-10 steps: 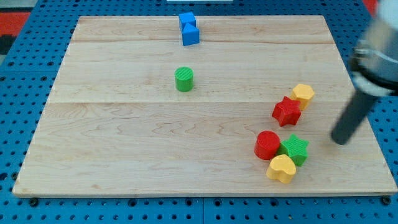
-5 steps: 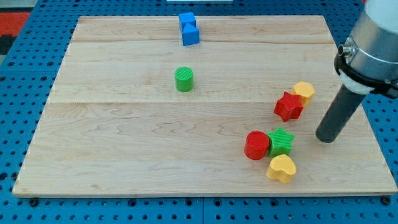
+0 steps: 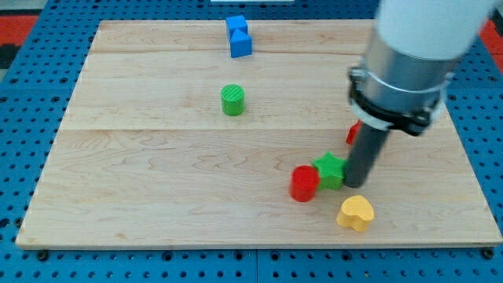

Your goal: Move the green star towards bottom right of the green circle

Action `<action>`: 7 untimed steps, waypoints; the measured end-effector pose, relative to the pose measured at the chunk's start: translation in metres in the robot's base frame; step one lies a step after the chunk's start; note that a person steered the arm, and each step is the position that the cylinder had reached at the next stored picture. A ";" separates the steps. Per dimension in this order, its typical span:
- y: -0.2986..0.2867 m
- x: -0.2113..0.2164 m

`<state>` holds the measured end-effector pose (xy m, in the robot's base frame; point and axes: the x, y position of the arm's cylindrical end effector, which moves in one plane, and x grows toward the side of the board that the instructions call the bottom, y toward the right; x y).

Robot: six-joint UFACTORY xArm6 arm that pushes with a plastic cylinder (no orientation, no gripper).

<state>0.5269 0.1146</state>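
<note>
Green star (image 3: 330,169): lay well to the lower right of the green circle (image 3: 233,101), touching the red cylinder (image 3: 304,183) on its far side from my tip.
My tip (image 3: 357,184): rested against the star's right side, away from the circle.
Pincer: none fitted; the arm ended in a plain rod.
Yellow heart (image 3: 355,212): just below the star, apart from it.
Blue blocks (image 3: 238,36): above the circle, near the tabletop (image 3: 157,196) edge.
Step in hand: apparently pushing the star leftward.
Next move: likely a further push left, stopping short of the circle, pushing the red cylinder along.
</note>
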 end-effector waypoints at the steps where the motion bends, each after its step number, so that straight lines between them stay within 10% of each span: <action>1: -0.033 -0.030; 4: -0.076 -0.004; 5: -0.102 -0.075; 7: -0.055 -0.080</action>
